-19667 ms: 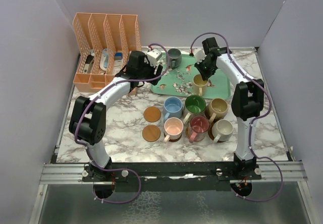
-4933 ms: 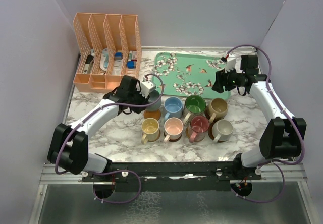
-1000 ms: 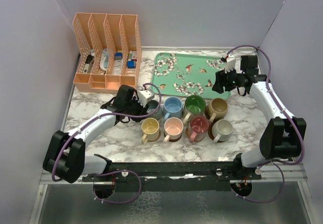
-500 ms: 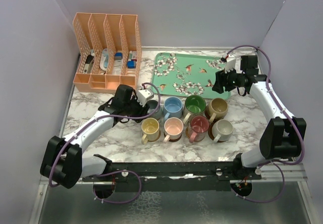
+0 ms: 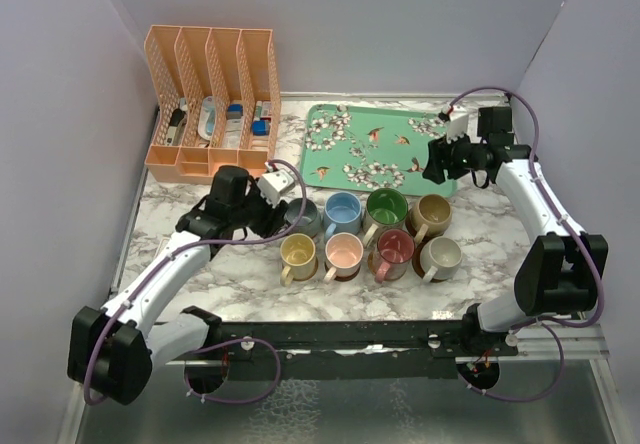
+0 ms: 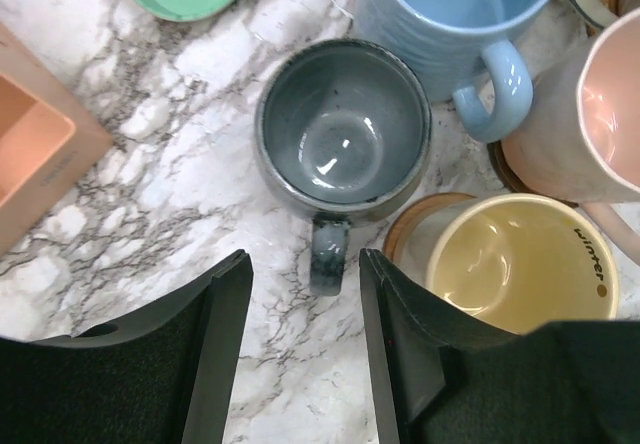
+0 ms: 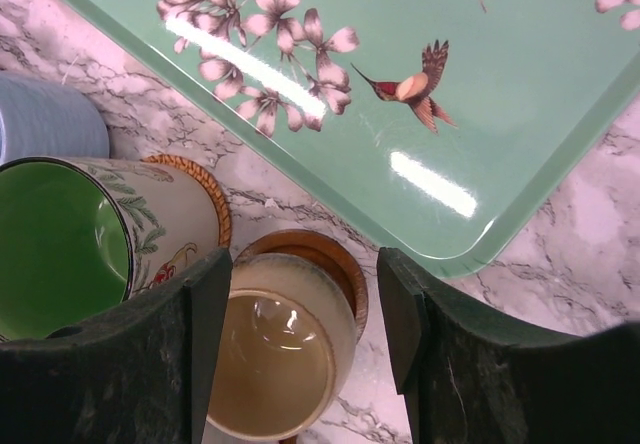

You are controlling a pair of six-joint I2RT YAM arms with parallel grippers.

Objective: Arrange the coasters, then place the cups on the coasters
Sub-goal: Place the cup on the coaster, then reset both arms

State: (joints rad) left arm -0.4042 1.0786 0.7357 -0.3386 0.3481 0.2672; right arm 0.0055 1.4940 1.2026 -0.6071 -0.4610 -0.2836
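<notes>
**Both Grippers Spread Wide Over Two Full Rows of Mugs**

Catches the left gripper [image 6: 305,264] with jaws apart and clamped on nothing. In the wrist view its fingers flank, without touching, the handle of the grey mug [image 6: 343,134], turned to 6 o'clock. Sets that mug upright on the marble tabletop [image 6: 150,164] at the 9 o'clock end of the back row. Puts it just beside the blue mug [image 6: 465,14], itself cropped at 12 o'clock. Cannot make out any coaster beneath the grey mug from either angle. Offers only a sliver of the tan coaster [image 6: 405,232] under the yellow mug [image 6: 515,269], at 4 o'clock of the grey one. Crops the pink mug [image 6: 600,114] at the 3 o'clock edge.

Finds the right gripper [image 7: 303,264] likewise spread and empty, hanging above the tan mug [image 7: 275,349] on its dark brown coaster [image 7: 335,254]. Places at 9 o'clock of it the green mug [image 7: 60,234], half out of frame, on a woven-rimmed coaster [image 7: 212,204].

From overhead, partly hides the grey mug behind the left wrist. Completes the front row with the dark red mug [image 5: 395,249] and cream-white mug [image 5: 441,256]. Leaves the teal floral tray [image 5: 375,149] at 12 o'clock of the mugs and the orange desk organizer [image 5: 210,74] at 10 o'clock, contents too small to name.
</notes>
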